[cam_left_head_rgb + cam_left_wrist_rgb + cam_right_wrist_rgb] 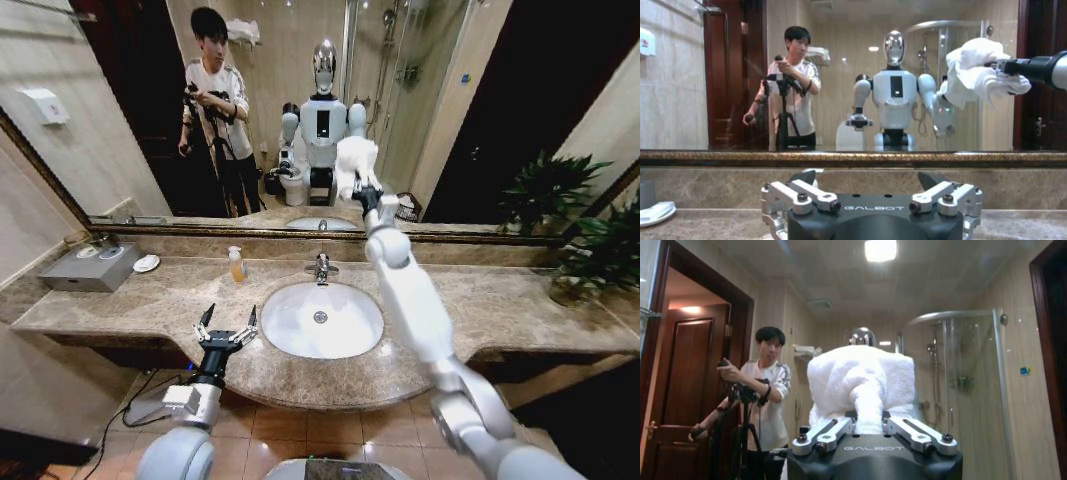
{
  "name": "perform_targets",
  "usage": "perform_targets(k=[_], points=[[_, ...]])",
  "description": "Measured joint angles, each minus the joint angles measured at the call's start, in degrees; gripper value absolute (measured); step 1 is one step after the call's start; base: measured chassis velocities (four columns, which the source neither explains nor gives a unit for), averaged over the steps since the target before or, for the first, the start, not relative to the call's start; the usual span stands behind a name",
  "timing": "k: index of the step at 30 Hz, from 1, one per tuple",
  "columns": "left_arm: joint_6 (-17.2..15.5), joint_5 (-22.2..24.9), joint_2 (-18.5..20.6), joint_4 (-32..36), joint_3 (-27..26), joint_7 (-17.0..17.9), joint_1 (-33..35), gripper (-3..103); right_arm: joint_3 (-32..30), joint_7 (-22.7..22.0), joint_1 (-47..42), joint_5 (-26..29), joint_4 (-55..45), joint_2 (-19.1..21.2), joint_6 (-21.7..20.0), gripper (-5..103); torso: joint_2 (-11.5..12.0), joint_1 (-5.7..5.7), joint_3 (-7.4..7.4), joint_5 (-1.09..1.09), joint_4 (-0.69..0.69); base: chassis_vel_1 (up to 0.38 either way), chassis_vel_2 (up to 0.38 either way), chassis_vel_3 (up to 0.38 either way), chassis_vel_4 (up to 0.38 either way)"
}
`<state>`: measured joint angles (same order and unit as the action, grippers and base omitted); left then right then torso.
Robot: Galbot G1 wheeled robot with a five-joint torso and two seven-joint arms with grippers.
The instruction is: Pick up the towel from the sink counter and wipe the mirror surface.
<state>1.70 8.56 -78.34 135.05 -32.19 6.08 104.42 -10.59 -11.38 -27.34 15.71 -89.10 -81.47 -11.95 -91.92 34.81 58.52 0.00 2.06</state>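
Observation:
The white towel (357, 160) is bunched against the mirror (470, 110), above the faucet (321, 267). My right gripper (366, 193) is shut on the towel, its arm stretched up over the basin (320, 320). In the right wrist view the towel (863, 382) is pinched between the fingers (823, 435) and pressed at the glass (973, 365). My left gripper (227, 322) hangs open over the front edge of the sink counter (150, 300), left of the basin. The left wrist view has it open (870, 187), with the towel (977, 70) up at the mirror (720, 100).
An orange soap bottle (236, 264), a small white dish (146, 263) and a grey box (90, 268) stand at the counter's back left. A potted plant (585, 250) fills the right end. The mirror reflects a person with a tripod.

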Motion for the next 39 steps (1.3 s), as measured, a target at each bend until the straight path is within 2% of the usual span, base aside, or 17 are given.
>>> perform_targets(k=[6,15,26,39], points=[[0.0,0.0,0.0,0.0,0.0,0.0,0.0,100,0.4,-1.15,5.25,2.06,-0.83,1.73,-1.12,12,0.0,0.0,0.0,-0.01,0.0,0.0,0.0,0.0,0.0],[0.0,0.0,0.0,0.0,0.0,0.0,0.0,100,0.12,-2.44,10.12,3.73,-0.32,1.53,-2.38,12,0.0,0.0,-0.01,-0.02,0.0,0.0,0.0,0.0,0.0],[0.0,0.0,0.0,0.0,0.0,0.0,0.0,100,-0.87,-0.31,-1.26,0.87,-0.52,0.58,-0.31,12,0.0,0.0,0.0,0.0,-0.02,0.0,0.0,0.0,0.0],[0.0,0.0,0.0,0.0,0.0,0.0,0.0,100,0.58,1.08,-2.19,-1.86,-2.07,0.05,0.56,12,0.0,0.0,0.0,-0.01,0.0,0.0,0.0,0.0,0.0]])
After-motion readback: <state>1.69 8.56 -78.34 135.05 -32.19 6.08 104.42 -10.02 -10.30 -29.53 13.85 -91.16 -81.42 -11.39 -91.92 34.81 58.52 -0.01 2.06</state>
